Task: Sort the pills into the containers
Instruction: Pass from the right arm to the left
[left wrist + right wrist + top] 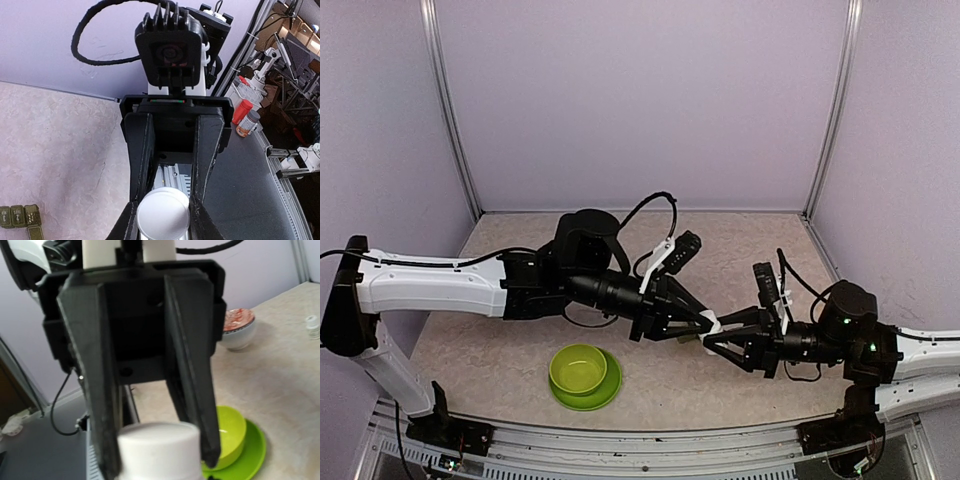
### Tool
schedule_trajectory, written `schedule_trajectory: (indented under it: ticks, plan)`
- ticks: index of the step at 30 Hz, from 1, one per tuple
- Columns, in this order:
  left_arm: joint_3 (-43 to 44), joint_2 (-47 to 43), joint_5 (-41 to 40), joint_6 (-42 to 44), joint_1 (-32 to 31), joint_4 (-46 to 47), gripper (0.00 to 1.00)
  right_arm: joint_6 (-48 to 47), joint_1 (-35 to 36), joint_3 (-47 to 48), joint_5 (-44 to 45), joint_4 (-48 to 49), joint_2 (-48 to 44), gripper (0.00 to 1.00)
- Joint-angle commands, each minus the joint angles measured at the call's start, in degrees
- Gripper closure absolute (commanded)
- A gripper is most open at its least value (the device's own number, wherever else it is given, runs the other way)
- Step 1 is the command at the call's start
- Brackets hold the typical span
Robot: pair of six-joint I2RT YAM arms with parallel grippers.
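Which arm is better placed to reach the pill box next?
Likely left: the pill box lies just beside the left gripper, which grips the white bottle together with the right gripper.

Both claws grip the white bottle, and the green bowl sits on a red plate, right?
No. The plate under the green bowl is lime green, not red; the top external view shows it. The left claw and right claw do grip the white bottle.

The dark green pill box (20,216) is cut off by the left wrist view's bottom edge; right of it, a white round object (163,215) is cropped likewise.
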Motion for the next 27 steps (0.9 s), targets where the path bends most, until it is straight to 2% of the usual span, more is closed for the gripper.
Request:
schedule_trajectory:
  ticks: [1, 6, 11, 15, 22, 27]
  plan:
    - [-1.7, -2.5, 6.8, 6.0, -1.8, 3.4, 0.92, 7.0, -0.1, -0.9, -0.7, 3.3, 0.0, 1.00]
    - [-2.0, -3.1, 3.5, 5.4, -1.8, 2.5, 0.92, 4.3, -0.1, -0.5, 3.0, -1.3, -1.8, 0.85]
    - [-3.2, -4.2, -0.7, 4.7, -0.6, 1.2, 0.92, 2.3, -0.1, 0.1, 7.2, -7.3, -6.8, 0.57]
    - [-4.3, -5.1, -5.3, 4.2, 0.8, -0.1, 0.91, 1.4, -0.1, 0.5, 13.5, -13.3, -11.9, 0.42]
    - [-6.4, -6.4, -11.3, 2.4, 5.2, -1.3, 0.90, 2.3, -0.1, -0.8, 23.7, -20.9, -20.6, 0.34]
    - [-7.4, -6.8, -15.7, 2.0, 8.8, -2.9, 0.91, 3.1, -0.1, -1.7, 26.3, -23.5, -21.4, 0.30]
